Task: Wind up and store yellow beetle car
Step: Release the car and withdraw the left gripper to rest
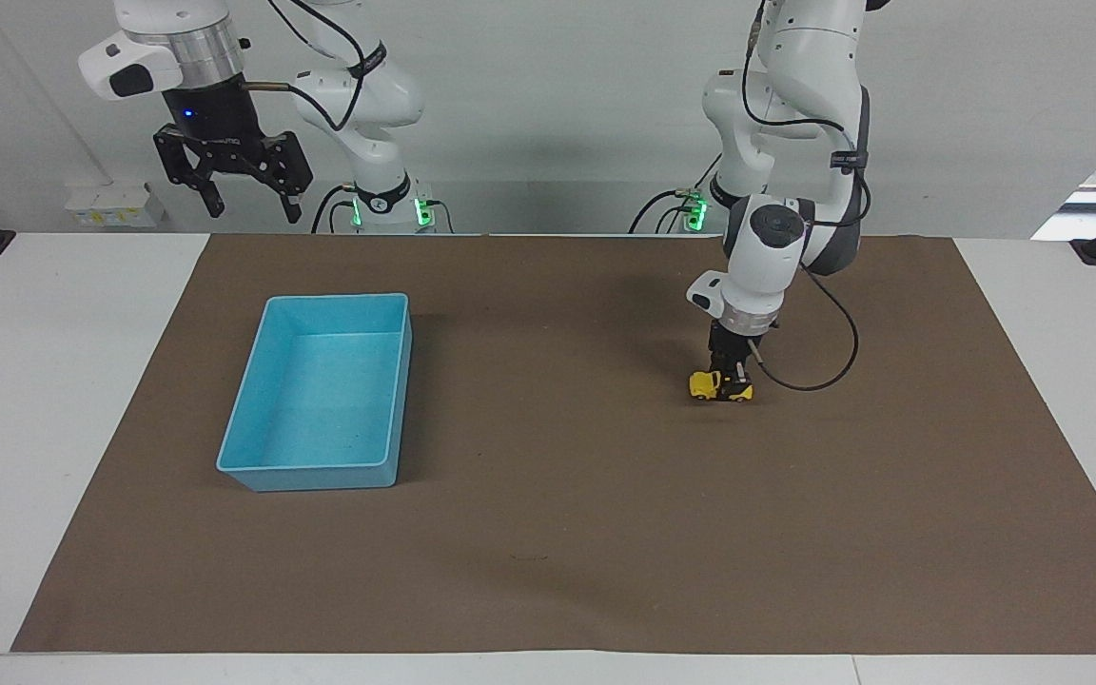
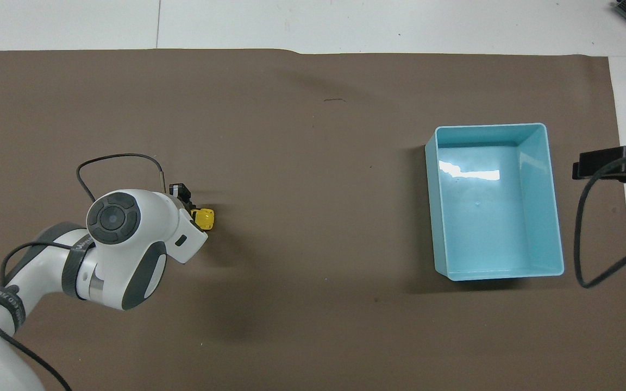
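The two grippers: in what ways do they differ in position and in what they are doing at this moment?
The left gripper is down on the brown mat, shut on the yellow car; the right gripper waits raised near its base, holding nothing. The left gripper's fingers are closed; the right gripper's are spread open. Neither is over the blue tray.

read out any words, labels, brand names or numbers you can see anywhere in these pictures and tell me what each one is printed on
No text can be read in full.
White lettering on the dark band of the left arm: blurred, not readable.
White lettering on the strap near that arm's base: blurred, not readable.
Faint marking on the right gripper: too small to read.
No print shows on the yellow beetle car, the light-blue tray or the brown mat.
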Robot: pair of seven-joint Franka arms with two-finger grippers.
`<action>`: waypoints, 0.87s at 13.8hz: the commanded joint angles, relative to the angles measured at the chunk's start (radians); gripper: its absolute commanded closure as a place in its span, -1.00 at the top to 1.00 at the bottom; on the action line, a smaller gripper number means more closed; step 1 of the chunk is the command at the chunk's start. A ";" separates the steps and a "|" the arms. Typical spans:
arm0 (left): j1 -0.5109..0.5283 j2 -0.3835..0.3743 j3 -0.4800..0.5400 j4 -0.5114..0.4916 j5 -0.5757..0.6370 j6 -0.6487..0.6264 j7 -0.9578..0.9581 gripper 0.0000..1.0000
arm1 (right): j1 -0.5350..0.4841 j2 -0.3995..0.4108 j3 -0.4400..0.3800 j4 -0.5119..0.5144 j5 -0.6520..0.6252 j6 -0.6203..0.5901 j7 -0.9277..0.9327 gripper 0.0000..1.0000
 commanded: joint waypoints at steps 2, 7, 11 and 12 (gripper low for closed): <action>0.020 -0.069 -0.003 0.081 0.024 -0.200 0.003 1.00 | -0.013 -0.013 0.001 -0.005 0.020 -0.015 -0.024 1.00; 0.071 -0.100 0.008 0.207 0.024 -0.345 -0.113 1.00 | -0.013 -0.013 0.001 -0.005 0.020 -0.013 -0.022 1.00; 0.128 -0.091 0.017 0.316 0.022 -0.452 -0.427 1.00 | -0.013 -0.013 0.001 -0.005 0.020 -0.013 -0.022 1.00; 0.138 -0.087 0.019 0.337 0.021 -0.469 -0.553 1.00 | -0.013 -0.013 0.001 -0.005 0.020 -0.015 -0.022 1.00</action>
